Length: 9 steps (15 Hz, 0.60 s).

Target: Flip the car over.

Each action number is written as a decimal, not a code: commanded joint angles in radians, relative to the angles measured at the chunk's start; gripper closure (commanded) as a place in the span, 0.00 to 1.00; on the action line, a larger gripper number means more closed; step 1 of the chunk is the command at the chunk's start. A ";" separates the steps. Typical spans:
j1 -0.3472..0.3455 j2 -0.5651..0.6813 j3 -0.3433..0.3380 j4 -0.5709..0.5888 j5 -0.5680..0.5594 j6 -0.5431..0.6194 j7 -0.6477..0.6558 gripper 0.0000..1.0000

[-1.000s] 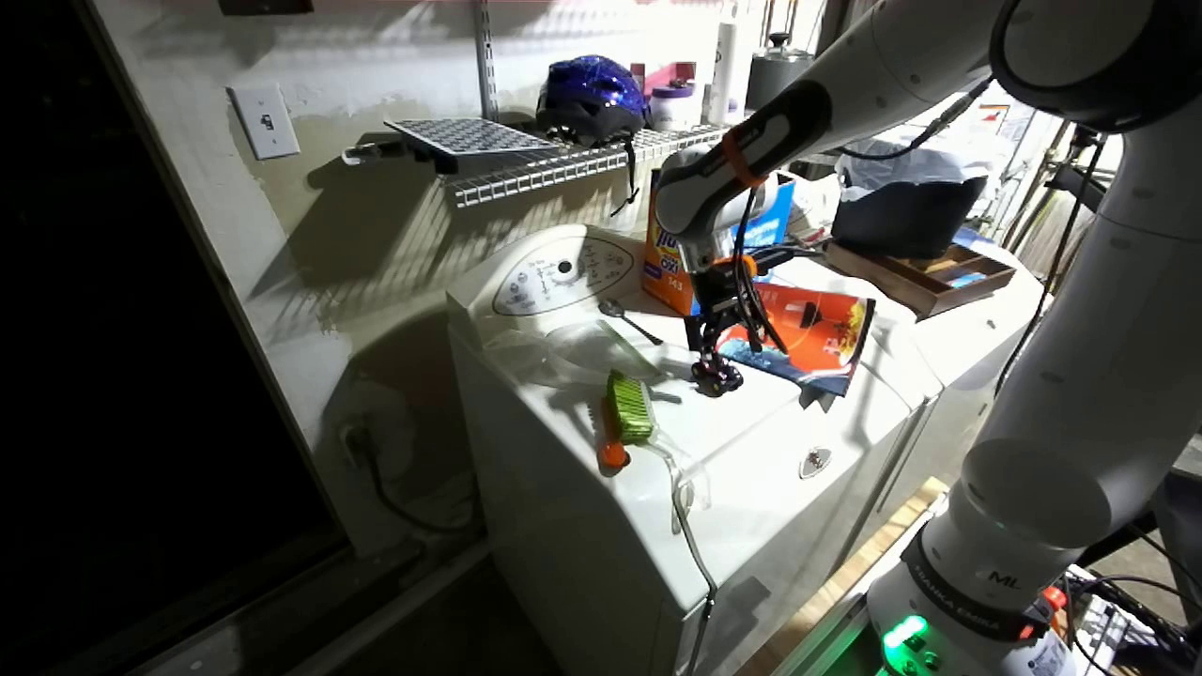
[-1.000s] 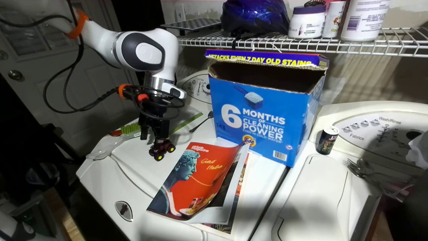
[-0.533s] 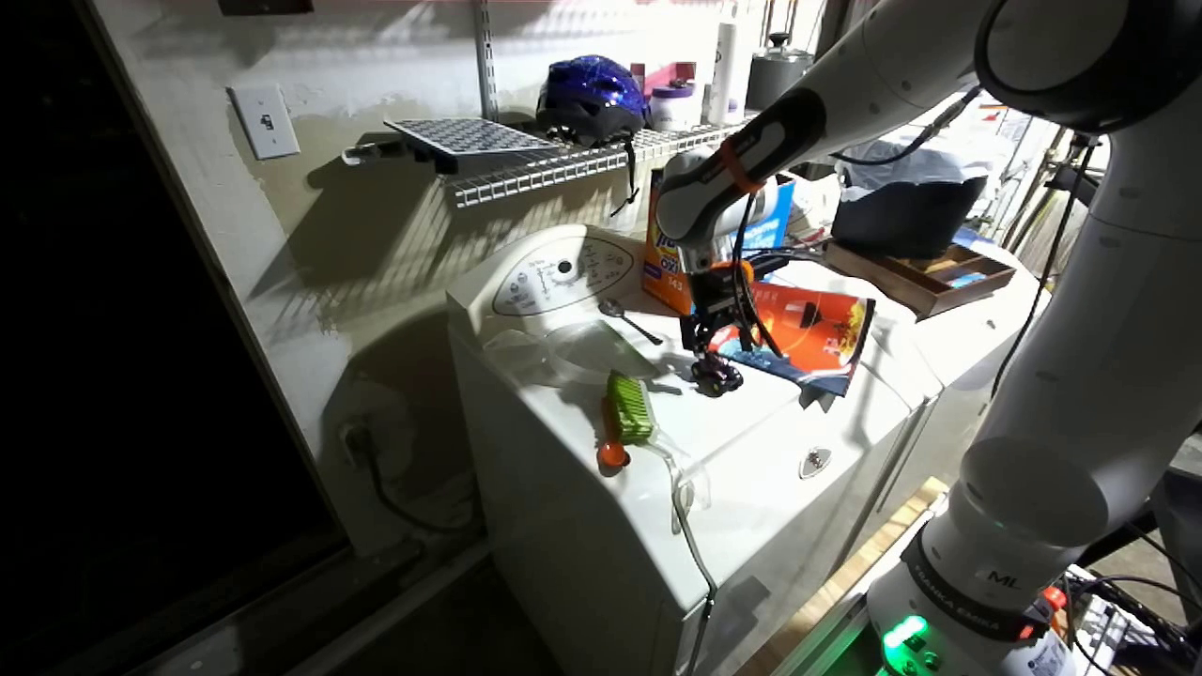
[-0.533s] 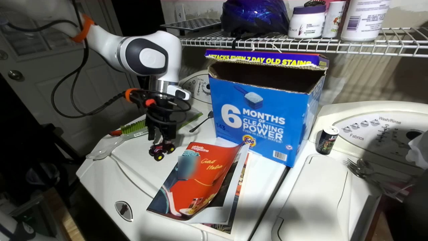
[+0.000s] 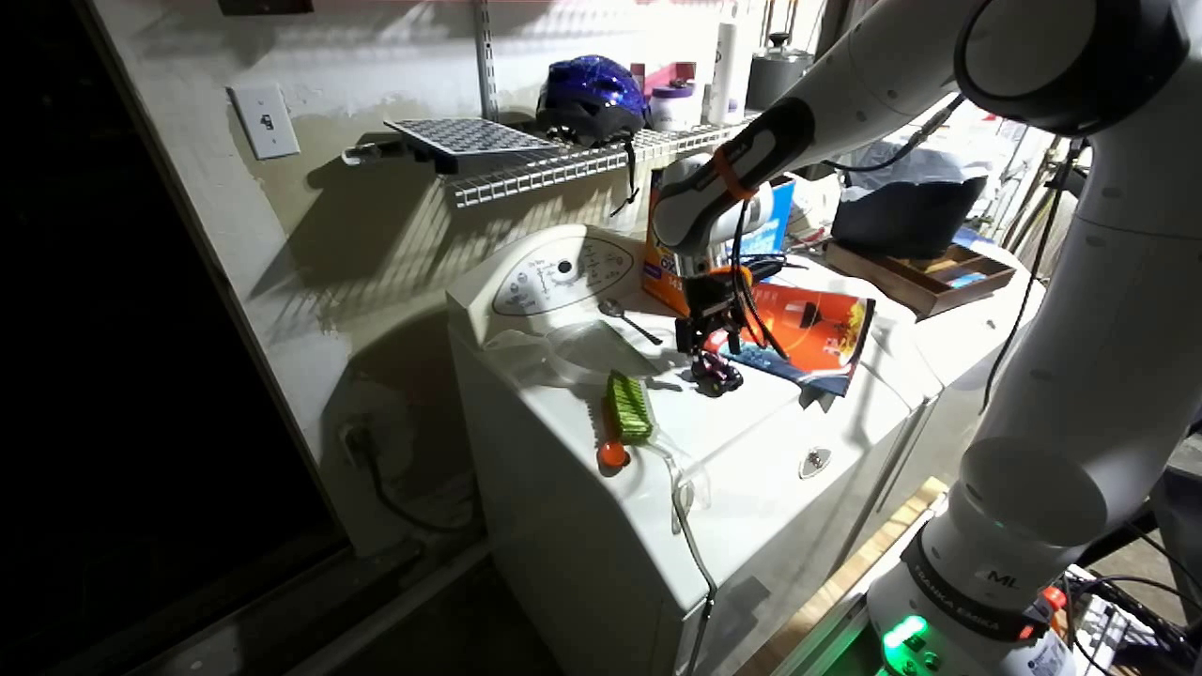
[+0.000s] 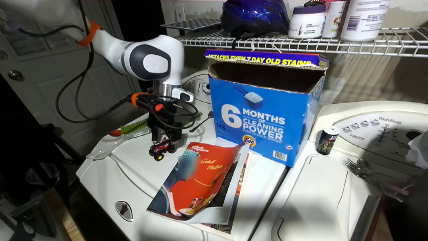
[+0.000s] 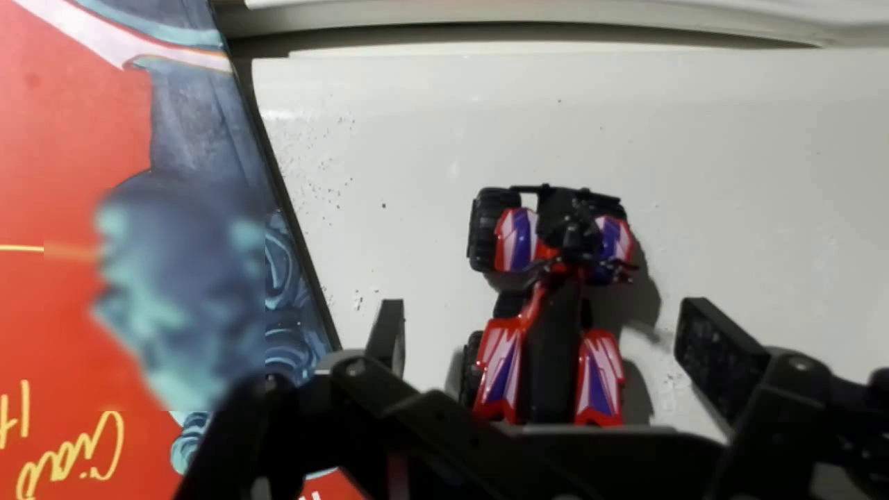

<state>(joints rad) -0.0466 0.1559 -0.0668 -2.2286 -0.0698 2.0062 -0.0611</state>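
Observation:
The car is a small toy quad in red, white and purple with black wheels. It stands upright on its wheels on the white machine lid (image 7: 417, 118), and it shows in the wrist view (image 7: 552, 312) and in both exterior views (image 5: 716, 377) (image 6: 161, 149). My gripper (image 7: 542, 323) is open, with one finger on each side of the car's rear half and a gap on both sides. In both exterior views the gripper (image 5: 709, 349) (image 6: 166, 138) is pointed down just above the car. The gripper body hides the car's rear end in the wrist view.
A red magazine (image 6: 200, 180) lies close beside the car. A tall blue and orange detergent box (image 6: 257, 113) stands behind it. A green brush (image 5: 629, 408), an orange piece (image 5: 613, 455) and a dark spoon (image 5: 631, 321) lie nearby. A wire shelf (image 5: 563, 174) hangs over the back.
My gripper has shifted a little over the car, rightward in an exterior view, and its fingers are still wide open. The car and the other objects have stayed in place.

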 commanded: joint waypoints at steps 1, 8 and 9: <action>-0.012 0.039 0.011 0.035 0.035 0.004 -0.060 0.02; -0.015 0.055 0.008 0.054 0.030 -0.022 -0.081 0.59; -0.016 0.050 0.007 0.055 0.029 -0.027 -0.080 0.67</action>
<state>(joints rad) -0.0489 0.1940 -0.0651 -2.2043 -0.0540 2.0057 -0.1188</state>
